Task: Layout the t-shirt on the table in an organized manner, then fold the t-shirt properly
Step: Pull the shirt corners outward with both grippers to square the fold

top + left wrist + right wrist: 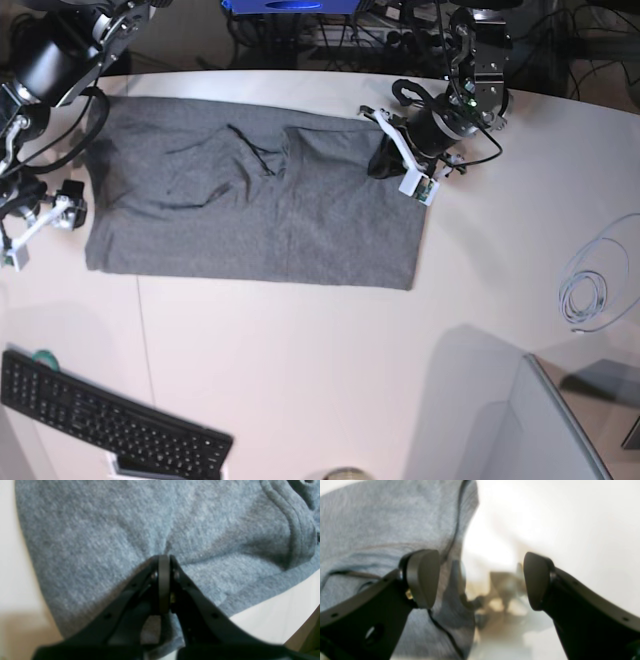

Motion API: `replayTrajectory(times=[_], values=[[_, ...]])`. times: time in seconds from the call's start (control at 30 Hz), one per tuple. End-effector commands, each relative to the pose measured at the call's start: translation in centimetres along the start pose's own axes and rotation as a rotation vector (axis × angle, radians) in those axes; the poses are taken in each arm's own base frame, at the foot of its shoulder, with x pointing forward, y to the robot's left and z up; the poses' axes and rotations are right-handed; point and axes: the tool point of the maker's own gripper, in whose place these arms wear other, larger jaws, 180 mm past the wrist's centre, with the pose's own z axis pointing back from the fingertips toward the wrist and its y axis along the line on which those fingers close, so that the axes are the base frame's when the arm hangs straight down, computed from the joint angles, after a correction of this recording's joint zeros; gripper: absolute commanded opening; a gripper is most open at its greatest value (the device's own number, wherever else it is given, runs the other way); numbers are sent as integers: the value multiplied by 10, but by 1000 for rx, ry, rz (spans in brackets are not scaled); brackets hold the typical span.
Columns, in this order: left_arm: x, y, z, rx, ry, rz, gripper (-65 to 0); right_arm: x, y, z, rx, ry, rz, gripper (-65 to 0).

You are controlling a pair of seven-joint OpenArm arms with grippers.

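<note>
t-shirt [250, 200] lies folded as a rectangle on the table [320, 370], long axis running left-right in the base view | left gripper [163, 562] jaws pinched together on the t-shirt's fabric at its right end near the far corner | right gripper [481, 580] jaws spread wide, empty, just off the left end

The right wrist view is soft and out of focus. In the right wrist view, glare washes the tabletop [570, 517] white from 12 to 3 o'clock, and the background at 6 o'clock is smeared. The base view is sharper and evenly lit, with a broad grey shadow at 5 o'clock and dim far edges.
</note>
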Motion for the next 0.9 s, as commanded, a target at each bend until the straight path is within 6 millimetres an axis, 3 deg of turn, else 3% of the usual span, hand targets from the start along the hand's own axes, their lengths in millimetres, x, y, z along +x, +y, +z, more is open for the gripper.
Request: replayTrajectory(times=[0.0,0.27,0.43,0.6,0.67,0.8,0.87], values=[[4,9,0,33,16,-24,-650,15,-7,4,-1,-25,-1,-153],[39,24,-6,54,-47,-52,-650,-24,-13,-12,54,106,-146,-150],[65,59,18,163,-128,-36,-650,-29,0,-12,118,112,-183,-150],[63,98,60,274,-197,45,-650,-30,20,-7,256,85,-240,-150],[52,118,75,308,-195,78,-650,-31,25,-9,280,77,-252,-150],[28,145,86,340,-169,148,-650,-36,34,-22,320,70,-295,-150],[21,155,91,350,-166,177,-650,-42,29,-26,326,85,-313,-150]])
